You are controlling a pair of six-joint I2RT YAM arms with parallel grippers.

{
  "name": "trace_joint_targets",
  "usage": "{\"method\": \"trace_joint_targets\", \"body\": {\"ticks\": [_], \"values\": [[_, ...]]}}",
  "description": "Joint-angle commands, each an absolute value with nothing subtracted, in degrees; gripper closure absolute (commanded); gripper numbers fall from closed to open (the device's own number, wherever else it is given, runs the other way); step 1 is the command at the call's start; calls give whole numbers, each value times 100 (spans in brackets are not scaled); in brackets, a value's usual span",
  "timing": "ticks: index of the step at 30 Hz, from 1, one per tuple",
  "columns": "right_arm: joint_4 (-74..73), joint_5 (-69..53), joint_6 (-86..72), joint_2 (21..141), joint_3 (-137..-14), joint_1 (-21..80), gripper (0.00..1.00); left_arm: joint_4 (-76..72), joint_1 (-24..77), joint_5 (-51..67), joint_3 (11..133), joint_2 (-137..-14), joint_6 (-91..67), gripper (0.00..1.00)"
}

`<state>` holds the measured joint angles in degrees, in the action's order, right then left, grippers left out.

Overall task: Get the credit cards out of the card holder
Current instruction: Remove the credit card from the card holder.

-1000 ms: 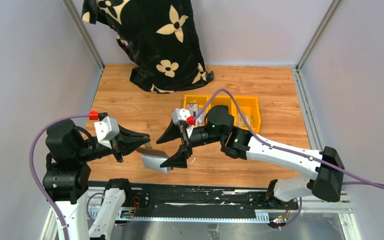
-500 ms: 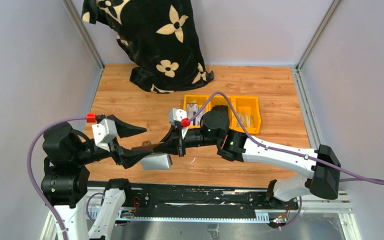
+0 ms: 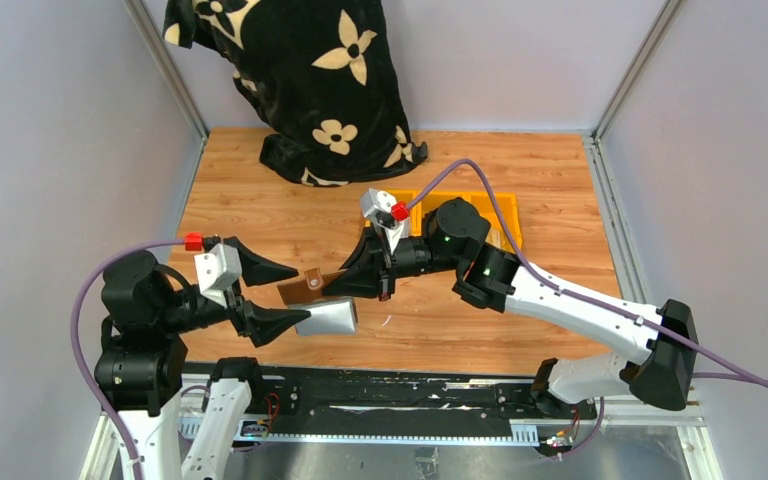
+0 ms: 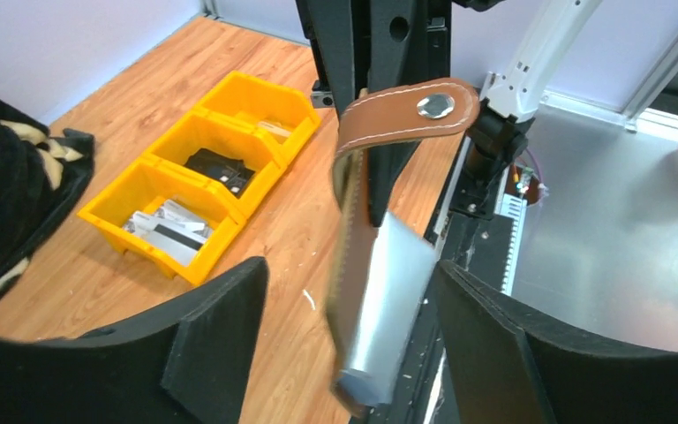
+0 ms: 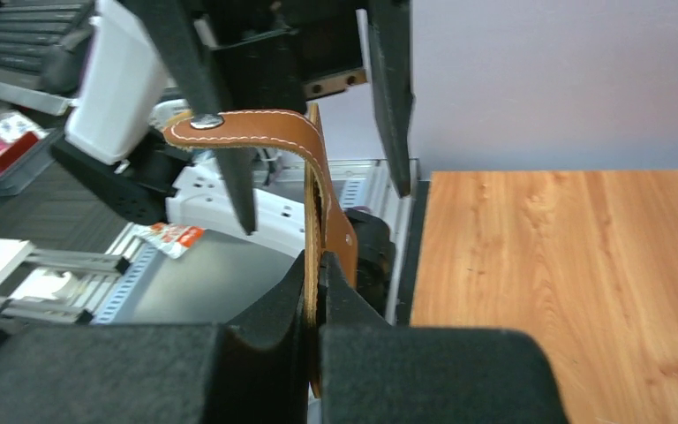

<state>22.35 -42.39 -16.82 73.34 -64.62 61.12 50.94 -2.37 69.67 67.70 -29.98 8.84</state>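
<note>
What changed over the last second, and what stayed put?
The right gripper, wide open a second ago, closed on the card holder and lifted it slightly. The left gripper, which seemed to pinch the holder's end, opened wide and now brackets the hanging silvery sleeves, apparently without touching. Yellow bins and patterned cloth unmoved; no card out yet.

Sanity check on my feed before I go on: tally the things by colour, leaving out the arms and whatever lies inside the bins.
Yellow bins: 3
Brown card holder: 1
Black flowered cloth: 1
Total: 5
</note>
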Motion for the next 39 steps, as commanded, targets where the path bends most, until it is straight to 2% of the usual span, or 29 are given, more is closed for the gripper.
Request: {"method": "trace_joint_targets", "body": {"ticks": [1, 5, 9, 11, 12, 13, 16, 18, 20, 26, 28, 39], "values": [[2323, -4768, -2121, 7375, -6803, 6117, 100, 5100, -207, 7277, 6869, -3175, 763, 31], [2534, -4867, -2415, 7561, -6949, 6125, 100, 5106, -209, 7349, 6875, -3267, 745, 58], [2707, -4918, -2588, 7746, -7155, 6194, 100, 5116, -205, 7391, 6808, -3323, 681, 77], [2652, -4922, -2564, 7821, -7254, 6245, 100, 5115, -204, 7432, 6839, -3371, 649, 90], [2660, -4900, -2558, 7837, -7265, 6254, 98, 5120, -204, 7452, 6863, -3395, 635, 98], [2654, -4839, -2558, 7843, -7244, 6253, 89, 5122, -207, 7452, 6903, -3419, 612, 100], [2731, -4713, -2471, 7708, -6997, 6228, 48, 5135, -209, 7545, 7152, -3582, 373, 100], [2970, -4801, -2419, 7567, -6664, 6191, 39, 5136, -207, 7630, 7379, -3817, 85, 100], [3425, -4943, -2441, 7401, -6183, 6149, 34, 5133, -205, 7596, 7639, -4090, -347, 100], [4879, -4884, -2928, 6884, -5014, 6152, 33, 5137, -206, 7148, 8162, -4543, -1103, 100], [4963, -4794, -2947, 6804, -4905, 6152, 34, 5125, -210, 7017, 8211, -4542, -1236, 100], [4894, -4190, -2682, 6660, -4775, 6161, 55, 5125, -207, 7014, 8252, -4554, -1701, 100]]}}
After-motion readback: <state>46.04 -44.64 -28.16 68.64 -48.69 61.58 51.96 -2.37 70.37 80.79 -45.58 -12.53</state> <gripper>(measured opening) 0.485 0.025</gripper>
